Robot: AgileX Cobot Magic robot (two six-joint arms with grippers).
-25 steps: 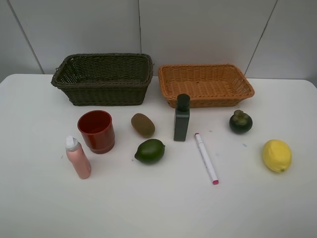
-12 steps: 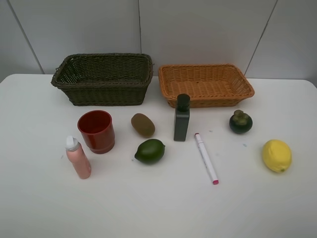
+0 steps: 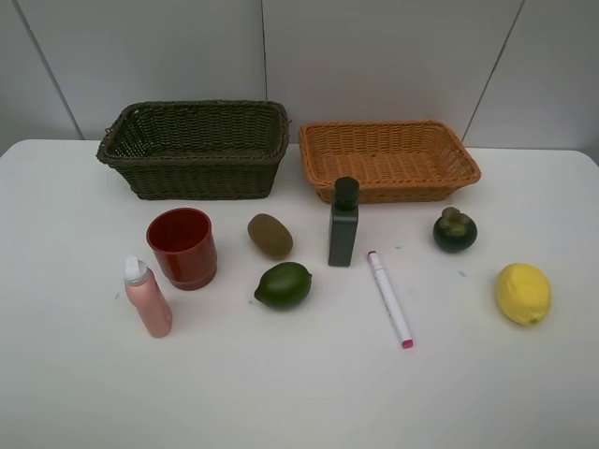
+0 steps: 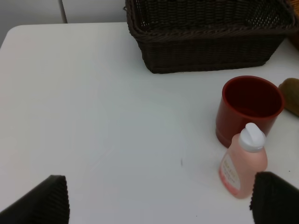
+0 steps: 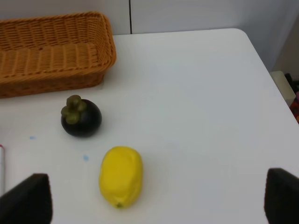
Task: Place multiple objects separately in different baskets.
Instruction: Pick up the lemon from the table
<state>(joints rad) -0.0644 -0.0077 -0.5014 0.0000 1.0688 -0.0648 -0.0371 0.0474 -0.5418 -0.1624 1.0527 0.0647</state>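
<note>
On the white table stand a red cup point(image 3: 182, 245), a pink spray bottle point(image 3: 148, 299) and a dark grey bottle point(image 3: 343, 224). A kiwi point(image 3: 270, 235), lime point(image 3: 283, 284), white marker point(image 3: 389, 297), mangosteen point(image 3: 455, 230) and lemon point(image 3: 523, 293) lie around them. Behind them sit the dark basket point(image 3: 201, 178) and the orange basket point(image 3: 393, 192), both with nothing inside. My left gripper point(image 4: 159, 205) is open above the table, with the spray bottle point(image 4: 243, 163) just ahead of one finger. My right gripper point(image 5: 154, 200) is open, and the lemon point(image 5: 120, 176) lies ahead of it.
The table point(image 3: 299, 393) runs back to a grey panelled wall. Its right edge and rounded corner point(image 5: 252, 42) show in the right wrist view, with some items point(image 5: 286, 88) beyond the edge. Neither arm shows in the high view.
</note>
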